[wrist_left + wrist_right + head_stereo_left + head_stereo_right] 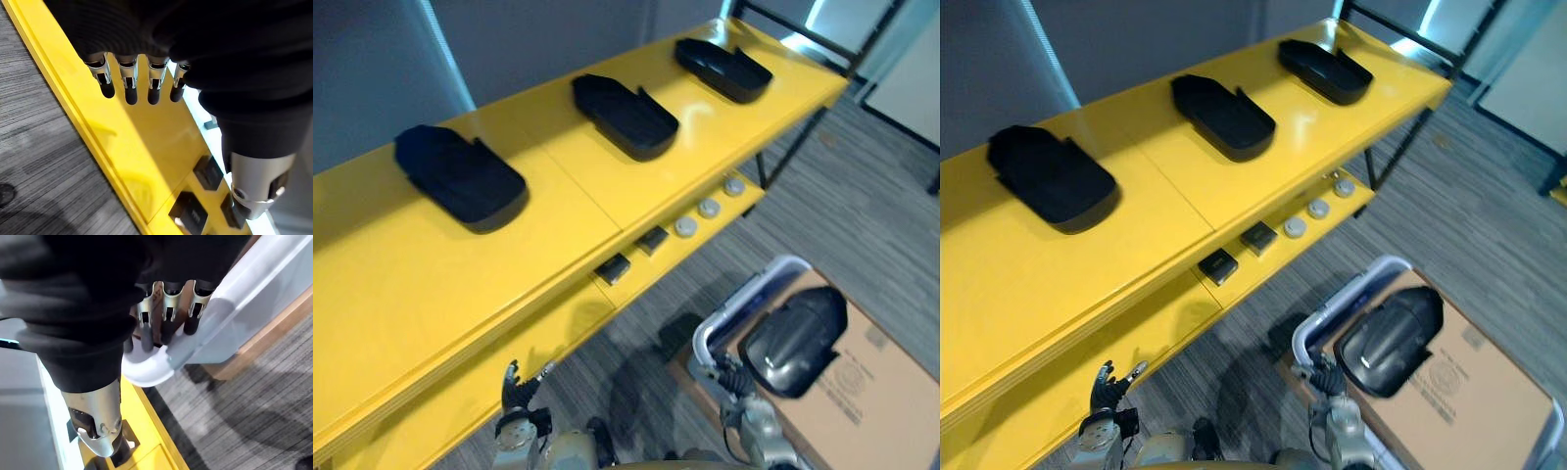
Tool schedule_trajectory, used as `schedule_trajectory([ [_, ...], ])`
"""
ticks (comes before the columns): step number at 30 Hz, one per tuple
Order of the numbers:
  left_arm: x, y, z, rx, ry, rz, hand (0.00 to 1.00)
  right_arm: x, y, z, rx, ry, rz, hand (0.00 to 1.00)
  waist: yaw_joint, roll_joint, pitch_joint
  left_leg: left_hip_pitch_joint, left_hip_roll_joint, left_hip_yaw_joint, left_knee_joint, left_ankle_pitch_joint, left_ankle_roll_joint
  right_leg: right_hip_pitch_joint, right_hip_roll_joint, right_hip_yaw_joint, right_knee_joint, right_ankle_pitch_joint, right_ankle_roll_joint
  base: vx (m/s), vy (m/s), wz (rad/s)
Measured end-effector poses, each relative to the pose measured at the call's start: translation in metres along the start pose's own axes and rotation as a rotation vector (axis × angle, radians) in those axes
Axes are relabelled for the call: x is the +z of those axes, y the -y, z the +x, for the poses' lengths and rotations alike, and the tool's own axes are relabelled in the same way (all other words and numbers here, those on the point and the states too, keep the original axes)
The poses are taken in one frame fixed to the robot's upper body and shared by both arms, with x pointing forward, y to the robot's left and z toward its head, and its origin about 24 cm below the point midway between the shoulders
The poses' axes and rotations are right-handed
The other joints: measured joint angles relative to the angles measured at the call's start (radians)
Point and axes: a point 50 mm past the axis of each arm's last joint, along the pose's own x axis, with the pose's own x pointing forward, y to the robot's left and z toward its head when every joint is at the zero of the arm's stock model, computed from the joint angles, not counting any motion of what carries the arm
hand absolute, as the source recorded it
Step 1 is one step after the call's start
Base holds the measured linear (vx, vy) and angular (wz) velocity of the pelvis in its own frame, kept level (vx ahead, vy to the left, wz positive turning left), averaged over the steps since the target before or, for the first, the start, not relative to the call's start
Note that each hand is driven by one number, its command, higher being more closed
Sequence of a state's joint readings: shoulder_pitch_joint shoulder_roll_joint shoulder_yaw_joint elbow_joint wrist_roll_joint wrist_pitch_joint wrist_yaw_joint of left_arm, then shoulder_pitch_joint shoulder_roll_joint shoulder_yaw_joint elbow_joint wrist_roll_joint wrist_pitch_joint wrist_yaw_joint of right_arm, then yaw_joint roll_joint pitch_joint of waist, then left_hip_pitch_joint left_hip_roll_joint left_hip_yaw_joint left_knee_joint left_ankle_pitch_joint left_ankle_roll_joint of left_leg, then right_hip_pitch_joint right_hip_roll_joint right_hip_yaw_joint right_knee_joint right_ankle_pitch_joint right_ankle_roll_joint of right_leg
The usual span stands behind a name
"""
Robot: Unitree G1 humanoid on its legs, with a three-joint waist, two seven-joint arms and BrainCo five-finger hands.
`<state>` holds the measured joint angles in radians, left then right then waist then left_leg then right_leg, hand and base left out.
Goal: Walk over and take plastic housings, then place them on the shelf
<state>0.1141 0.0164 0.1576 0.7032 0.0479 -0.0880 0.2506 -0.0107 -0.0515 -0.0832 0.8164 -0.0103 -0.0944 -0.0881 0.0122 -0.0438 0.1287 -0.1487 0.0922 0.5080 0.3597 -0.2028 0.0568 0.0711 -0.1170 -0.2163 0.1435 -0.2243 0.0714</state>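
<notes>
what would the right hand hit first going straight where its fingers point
Most likely the white cart rail just ahead of the right hand; depth is hard to judge.

Three housings [625, 116] lie spaced along the shelf [431, 284].

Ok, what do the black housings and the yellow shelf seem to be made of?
Three housings on the yellow shelf: likely moulded plastic, matte black, thin raised walls. Housing on the cardboard box: glossier, bright highlights. The shelf: smooth glossy coating mirroring light; painted metal or laminate, unclear.
</notes>
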Motion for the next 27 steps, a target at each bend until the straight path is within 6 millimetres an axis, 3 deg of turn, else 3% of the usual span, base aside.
schedule_trajectory([
  [5,-0.006,0.005,-0.002,-0.031,-0.020,0.018,0.00,-0.029,0.006,-0.009,-0.022,-0.108,0.012,0.00,-0.001,0.020,-0.019,0.061,-0.008,-0.041,-0.115,0.053,-0.037,0.011,0.028,0.039,-0.031,0.039,-0.019,-0.10,-0.082,-0.22],
  [7,-0.012,0.006,-0.004,-0.039,-0.044,0.032,0.00,-0.030,0.010,-0.010,-0.045,-0.117,0.033,0.00,-0.004,0.023,-0.020,0.074,-0.021,-0.034,-0.180,0.093,-0.041,-0.018,0.033,0.078,-0.042,0.063,-0.025,-0.10,-0.020,-0.51],
  [11,-0.024,0.005,-0.007,-0.041,-0.092,0.047,0.00,-0.027,0.011,-0.008,-0.053,-0.109,0.040,0.00,-0.030,0.031,-0.020,0.103,-0.004,0.034,-0.223,0.110,-0.041,-0.059,0.043,0.102,-0.032,0.104,-0.020,-0.10,0.012,-0.75],
  [12,-0.027,0.003,-0.007,-0.034,-0.102,0.048,0.00,-0.021,0.007,-0.005,-0.049,-0.093,0.045,0.00,-0.029,0.036,-0.020,0.107,0.020,0.100,-0.225,0.110,-0.039,-0.092,0.027,-0.018,-0.027,0.119,-0.040,-0.14,-0.001,-1.02],
  [13,-0.027,0.002,-0.007,-0.030,-0.107,0.049,0.00,-0.019,0.005,-0.004,-0.045,-0.087,0.046,0.00,-0.025,0.036,-0.019,0.111,0.022,0.137,-0.231,0.108,-0.037,-0.099,0.000,-0.124,0.000,0.092,-0.066,-0.22,0.045,-1.27],
  [14,-0.029,0.002,-0.008,-0.032,-0.118,0.052,0.00,-0.015,0.005,-0.003,-0.046,-0.075,0.048,0.00,-0.026,0.046,-0.020,0.125,0.033,0.187,-0.243,0.109,-0.038,-0.100,-0.069,-0.336,0.060,0.071,-0.090,-0.16,0.059,-1.16],
  [15,-0.030,0.001,-0.008,-0.029,-0.121,0.052,0.00,-0.014,0.004,-0.003,-0.043,-0.072,0.047,0.00,-0.022,0.058,-0.014,0.138,0.042,0.224,-0.246,0.109,-0.041,-0.100,-0.107,-0.453,0.084,0.068,-0.096,-0.13,0.060,-1.16],
  [16,-0.030,-0.001,-0.008,-0.023,-0.125,0.051,0.00,-0.013,0.002,-0.002,-0.039,-0.068,0.046,0.00,-0.023,0.056,-0.015,0.143,0.047,0.247,-0.245,0.109,-0.048,-0.096,-0.122,-0.494,0.087,0.073,-0.096,-0.04,-0.009,-1.23],
  [17,-0.030,-0.005,-0.006,-0.012,-0.128,0.054,0.00,-0.010,0.000,-0.002,-0.029,-0.054,0.034,0.00,-0.026,0.046,-0.018,0.152,0.051,0.276,-0.240,0.113,-0.061,-0.098,-0.125,-0.515,0.074,0.108,-0.062,-0.03,-0.075,-1.02],
  [18,-0.030,-0.010,-0.004,-0.001,-0.130,0.064,0.00,-0.011,0.002,-0.004,-0.037,-0.050,0.033,0.00,-0.038,0.054,-0.015,0.155,0.060,0.291,-0.234,0.118,-0.069,-0.102,-0.106,-0.485,0.047,0.133,-0.035,-0.02,-0.111,-0.83],
  [19,-0.029,-0.009,-0.004,-0.002,-0.129,0.064,0.00,-0.012,0.004,-0.005,-0.042,-0.050,0.030,0.00,-0.049,0.058,-0.014,0.154,0.064,0.291,-0.226,0.119,-0.072,-0.100,-0.093,-0.472,0.027,0.141,-0.037,0.01,-0.155,-0.95],
  [23,-0.032,-0.009,-0.004,-0.003,-0.143,0.067,0.00,-0.021,0.009,-0.012,-0.072,-0.060,0.035,0.00,-0.056,0.071,-0.001,0.140,0.202,0.261,-0.046,0.061,-0.119,-0.092,0.005,-0.367,-0.034,0.153,-0.058,0.01,-0.170,-0.83],
  [25,-0.029,-0.004,-0.003,-0.013,-0.138,0.059,0.00,-0.027,0.014,-0.015,-0.089,-0.073,0.050,0.00,-0.052,0.068,0.008,0.114,0.257,0.202,0.072,0.055,-0.116,-0.089,0.029,-0.328,-0.028,0.143,-0.074,-0.03,-0.151,-0.64],
  [26,-0.030,0.000,-0.004,-0.021,-0.141,0.048,0.00,-0.026,0.016,-0.015,-0.099,-0.072,0.061,0.00,-0.053,0.075,0.018,0.085,0.266,0.105,0.134,0.055,-0.116,-0.087,0.035,-0.298,-0.017,0.138,-0.091,-0.01,-0.044,-0.76],
  [27,-0.031,0.006,-0.006,-0.031,-0.148,0.028,0.00,-0.026,0.022,-0.016,-0.127,-0.072,0.067,0.00,-0.053,0.076,0.026,0.074,0.231,-0.034,0.132,0.035,-0.136,-0.087,0.028,-0.267,-0.002,0.128,-0.097,0.00,-0.001,-0.79],
])
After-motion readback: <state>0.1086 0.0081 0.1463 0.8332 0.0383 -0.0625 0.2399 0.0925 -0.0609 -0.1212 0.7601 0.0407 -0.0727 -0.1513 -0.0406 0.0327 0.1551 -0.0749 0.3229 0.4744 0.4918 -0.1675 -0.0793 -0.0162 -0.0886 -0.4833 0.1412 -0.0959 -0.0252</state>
